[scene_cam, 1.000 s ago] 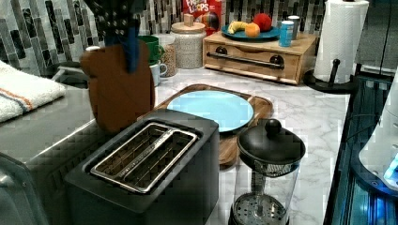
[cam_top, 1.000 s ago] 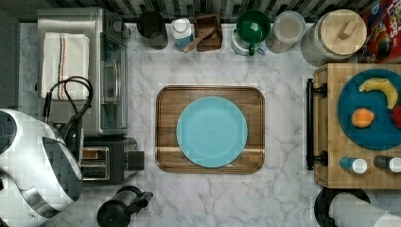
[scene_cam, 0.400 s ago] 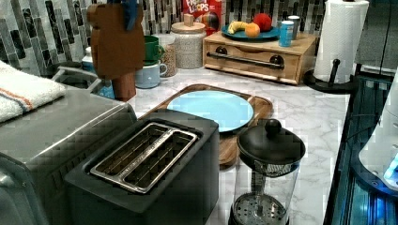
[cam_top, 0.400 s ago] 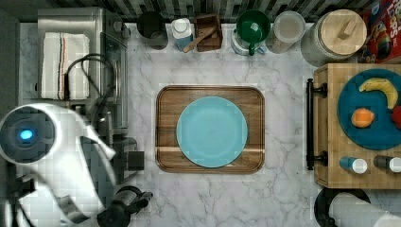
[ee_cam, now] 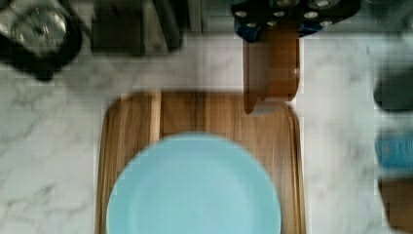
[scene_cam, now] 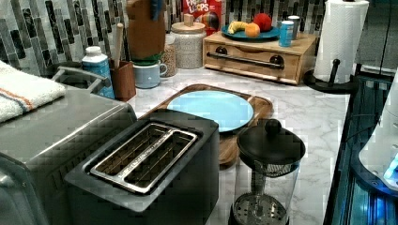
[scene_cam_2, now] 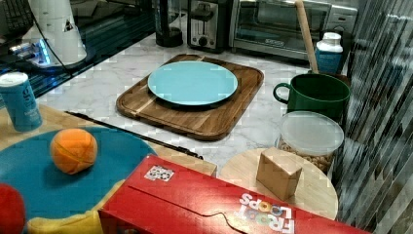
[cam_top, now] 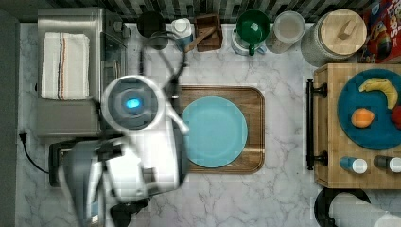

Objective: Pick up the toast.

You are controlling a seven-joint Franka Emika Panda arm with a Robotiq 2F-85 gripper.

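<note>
Fingers (ee_cam: 272,29) clamp the toast (ee_cam: 271,68), which hangs upright, long axis vertical, above the wooden tray (ee_cam: 204,112).

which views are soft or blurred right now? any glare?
Wrist view: smeared throughout, the plate and toast have soft edges. Top view: the arm is blurred, the counter is crisp. Left view: blocky, no strong glare. Right view: sharp on the board, mild sheen on the marble.

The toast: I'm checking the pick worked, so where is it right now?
The toast hangs in the hand, high at the left view's top, in front of the tiled wall, well above the toaster. The wrist view shows it over the wooden tray's edge.
</note>
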